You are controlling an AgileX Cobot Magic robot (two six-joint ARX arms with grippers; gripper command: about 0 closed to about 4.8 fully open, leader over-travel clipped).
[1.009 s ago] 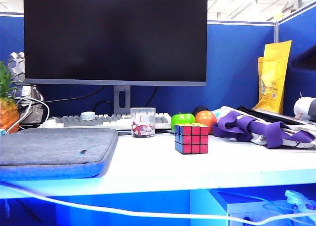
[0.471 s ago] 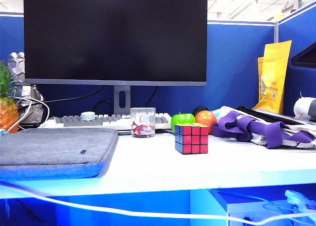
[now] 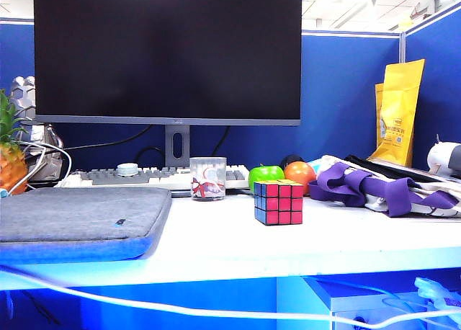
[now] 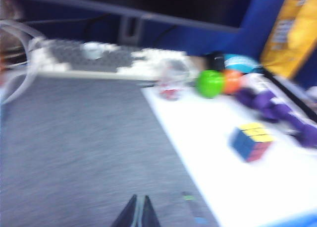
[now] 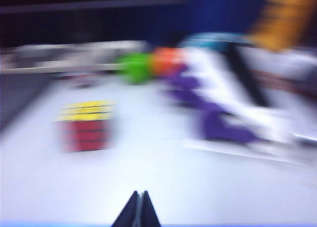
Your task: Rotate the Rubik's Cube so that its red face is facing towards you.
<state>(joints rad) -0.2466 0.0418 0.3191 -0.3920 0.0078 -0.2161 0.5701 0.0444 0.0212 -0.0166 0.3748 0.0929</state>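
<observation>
We see the cube [image 3: 279,202] alone on the white desk [image 3: 238,247], red face [image 3: 285,202] toward us, left gripper [image 4: 137,213] and right gripper [image 5: 137,209] both pinched closed, empty.

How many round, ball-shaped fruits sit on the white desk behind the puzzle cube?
2: a shiny green apple directly behind the Rubik's Cube, and an orange round fruit touching its right side. A dark object behind them is partly hidden, so unclear.

right wrist view: motion-blurred | Rubik's Cube [image 5: 86,125] smeared | pincers' [image 5: 138,209] bases cut off
</observation>
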